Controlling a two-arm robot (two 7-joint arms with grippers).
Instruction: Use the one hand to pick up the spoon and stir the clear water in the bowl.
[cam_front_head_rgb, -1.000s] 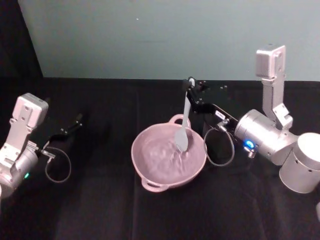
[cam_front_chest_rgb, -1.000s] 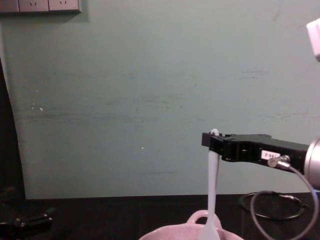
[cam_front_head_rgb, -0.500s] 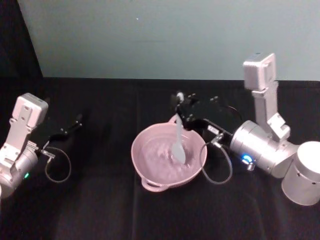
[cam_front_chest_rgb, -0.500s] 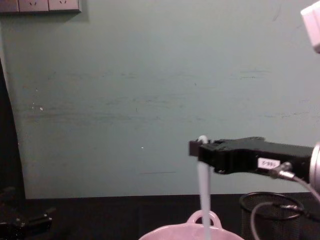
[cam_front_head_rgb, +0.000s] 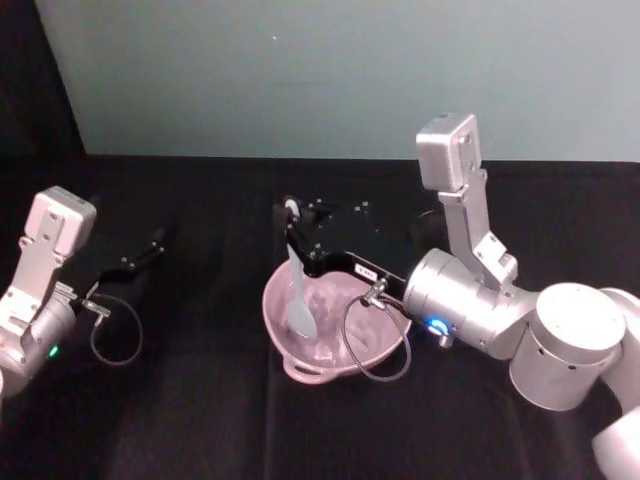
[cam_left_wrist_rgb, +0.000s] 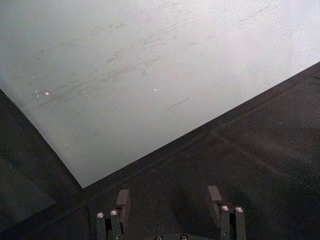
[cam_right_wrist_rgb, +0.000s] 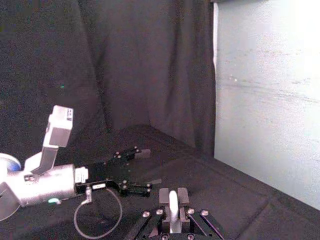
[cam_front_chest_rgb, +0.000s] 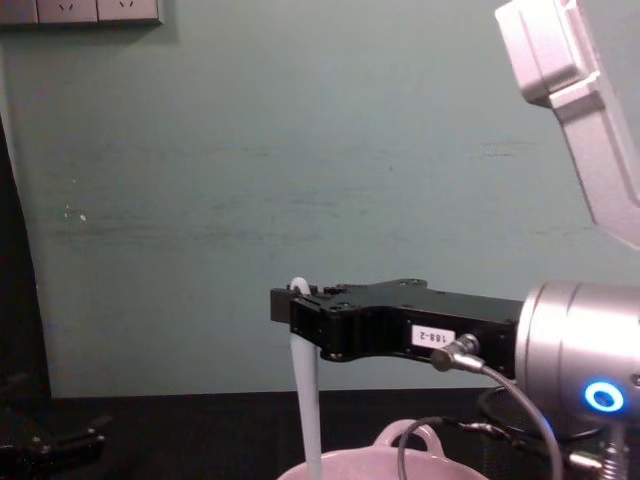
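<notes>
**Right gripper clamped on the spoon, paddle down in the bowl**

My right gripper (cam_front_head_rgb: 292, 212) is clenched on the top end of the spoon (cam_front_head_rgb: 296, 275). In the right wrist view I can see the white handle pinched between the two black fingers. The gripper reaches in from the right, roughly level, and stands high over the left edge of the bowl (cam_front_head_rgb: 274, 312).

The spoon hangs from it almost straight down, leaning only slightly. Its flat head is inside the bowl, close to the left wall. In the chest view the handle drops from the fingertips and goes out of the picture in front of the pink rim. The water (cam_front_head_rgb: 335, 305) around the head looks uneven, but I cannot tell how deep the paddle sits in it.

The bowl rests on the black table (cam_front_head_rgb: 200, 400), about in the middle before me. One loop handle is on its near rim and another on the far rim. The silver wrist and forearm of the right arm run off to the right of the bowl.

My left gripper (cam_front_head_rgb: 150, 245) is parked well to the left, low over the table. Its fingers (cam_left_wrist_rgb: 122, 198) are spread, with nothing between them. Behind everything stands the pale green wall (cam_front_head_rgb: 300, 80).
</notes>
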